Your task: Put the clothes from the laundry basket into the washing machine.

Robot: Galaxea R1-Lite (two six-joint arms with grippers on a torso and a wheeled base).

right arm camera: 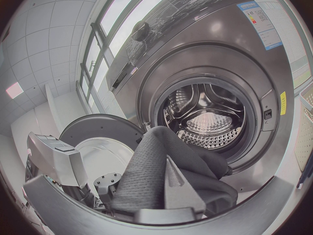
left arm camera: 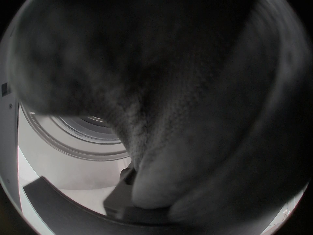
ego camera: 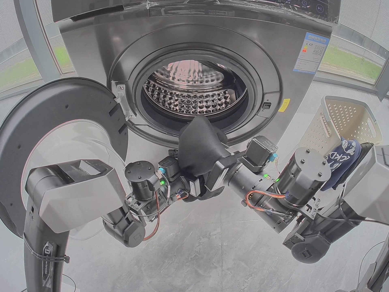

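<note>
- You cannot see much in the left wrist view: the dark garment [left arm camera: 182,92] lies over the lens, so I cannot tell how the left pincer [ego camera: 190,185] stands.
- Your right pincer [right arm camera: 176,196] holds that same garment, which heaps up over it and hides most of it.
- The garment sits in mid-air just in front of the lower lip of the drum [ego camera: 190,98], not yet inside, and it covers the spot where your two arms meet.
- The right arm cuts off the near part of the laundry basket [ego camera: 348,118], which stands on the floor to the right of the machine.
- Count three pieces of clothing: the dark one at the pincers, one navy piece with white print [ego camera: 344,157] hanging at the basket's near edge, partly hidden, and a black one beside it.
- There is one washing machine [ego camera: 283,74] and one round door [ego camera: 52,110], swung fully open to the left.
- The machine front carries one blue label [ego camera: 311,52] and one small yellow sticker [ego camera: 284,105].
- The floor [ego camera: 210,248] is smooth, grey and marbled.
- Windows [right arm camera: 130,20] run behind the machine, under a tiled ceiling.
</note>
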